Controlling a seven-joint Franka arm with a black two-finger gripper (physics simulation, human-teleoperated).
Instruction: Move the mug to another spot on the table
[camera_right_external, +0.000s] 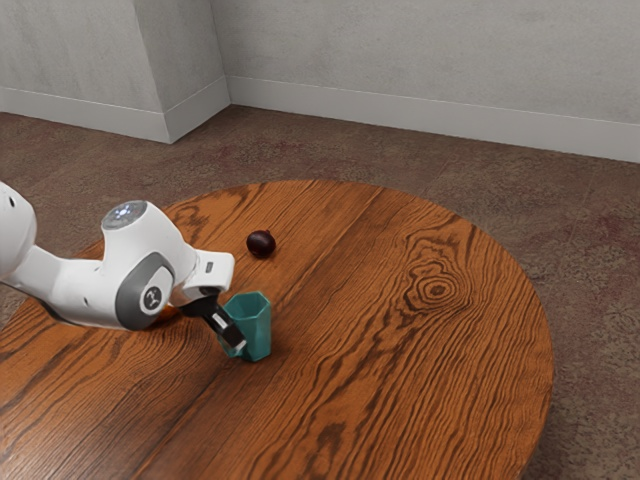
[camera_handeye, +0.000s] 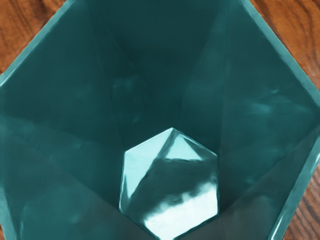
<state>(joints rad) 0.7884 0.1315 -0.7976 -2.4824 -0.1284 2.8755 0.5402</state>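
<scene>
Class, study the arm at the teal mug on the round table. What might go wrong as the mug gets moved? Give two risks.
1. The gripper sits at one side of the teal mug, not over its middle. Lifted or pushed from there, the mug may tilt or tip.
2. A dark round thing lies on the table just beyond the mug. A move that way would likely knock it and set it rolling.

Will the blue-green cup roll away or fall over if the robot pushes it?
Probably not rolling: the teal six-sided mug stands upright and has flat sides. It looks stiff and empty inside, so likely light. Its shiny surface might be slippery, and a high push could tip it on the wooden table.
</scene>
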